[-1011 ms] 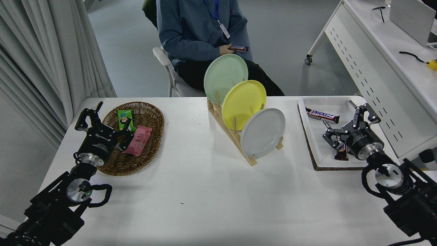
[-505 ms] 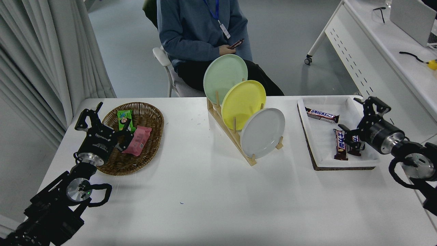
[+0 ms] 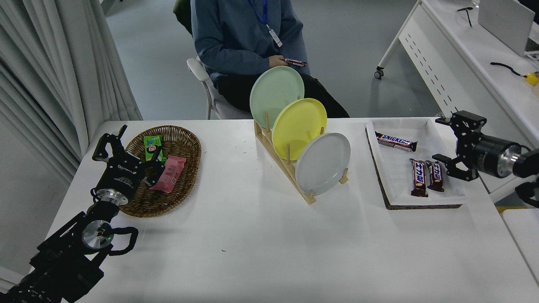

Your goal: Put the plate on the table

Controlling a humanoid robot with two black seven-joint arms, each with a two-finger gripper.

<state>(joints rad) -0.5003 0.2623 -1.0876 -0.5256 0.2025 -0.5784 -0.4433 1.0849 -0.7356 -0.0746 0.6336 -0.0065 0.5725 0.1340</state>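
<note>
Blue letters spell SNICKERS on a brown candy bar (image 3: 396, 142) in the flat white tray (image 3: 396, 176), near two more dark bars (image 3: 426, 176). The round pale grey plate (image 3: 323, 163) stands on edge in the wooden rack (image 3: 281, 162) on the big white table (image 3: 261, 240), in front of a yellow plate (image 3: 299, 128) and a light green plate (image 3: 276, 96). The black right gripper (image 3: 454, 143) hangs beside the tray, fingers wide apart, holding nothing. The black left gripper (image 3: 126, 145) rests by the brown woven basket (image 3: 185, 168), fingers spread.
</note>
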